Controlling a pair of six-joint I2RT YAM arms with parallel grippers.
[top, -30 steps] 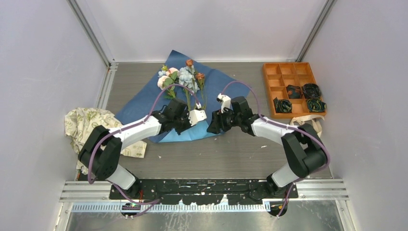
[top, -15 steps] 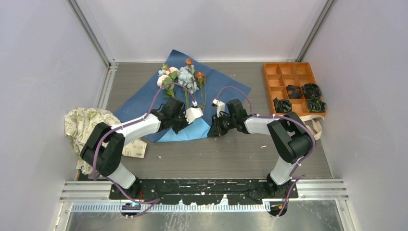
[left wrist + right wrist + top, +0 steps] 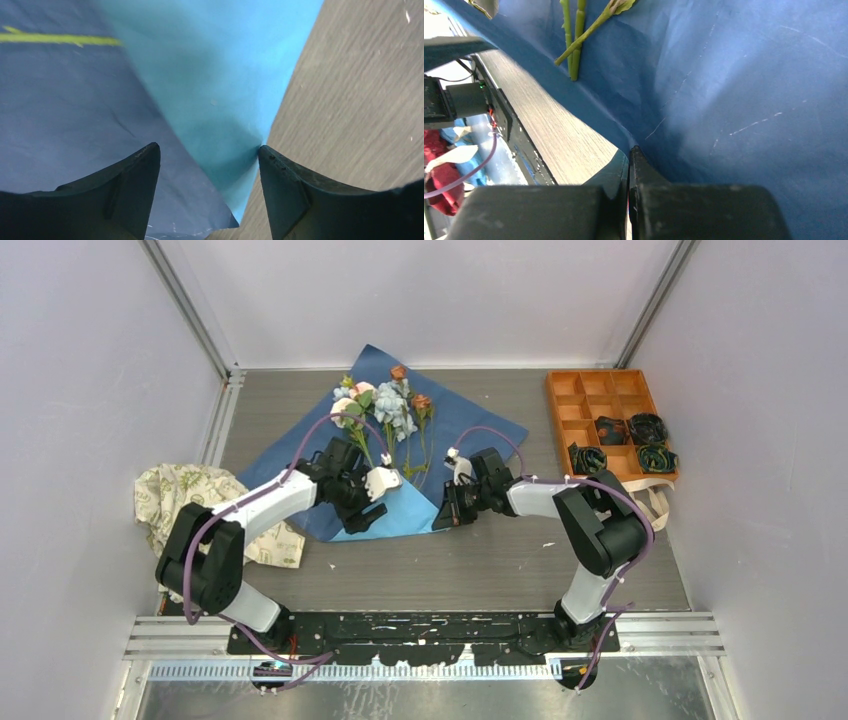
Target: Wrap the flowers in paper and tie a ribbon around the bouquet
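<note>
We see the paper (image 3: pixel 470 425) lying on the grey surface (image 3: pixel 480 560), in the middle and a bit toward the far wall. It sits like a diamond. One corner points at the far wall and one corner points back at the arms. Its dark blue face is up. The near corner is folded over, so a patch of the light blue face shows there.

The flowers (image 3: pixel 390 410) lie on the dark face. Their long way runs from far to near. The blooms are at the far end, and the thin green stalks point back toward the arms.

The left gripper (image 3: pixel 209 152) is down low at the folded corner. Its two fingers (image 3: pixel 130 190) stand wide apart. The light blue fold lies between them, and the tip of one finger looks to touch the fold's edge. It does not squeeze the paper.

The right gripper (image 3: pixel 629 150) is at the near edge of the paper, just to the right of the fold. Its fingers are pressed tight together, and they pinch the paper's edge. The ends of the stalks lie near, a bit further in on the paper.

Off to the right, well apart from the paper, sits an orange tray (image 3: pixel 570 405) with small dark coils (image 3: pixel 647 427) in some of its boxes. Off to the left lies a cream cloth (image 3: pixel 185 500) with green print, near the paper's left side.
</note>
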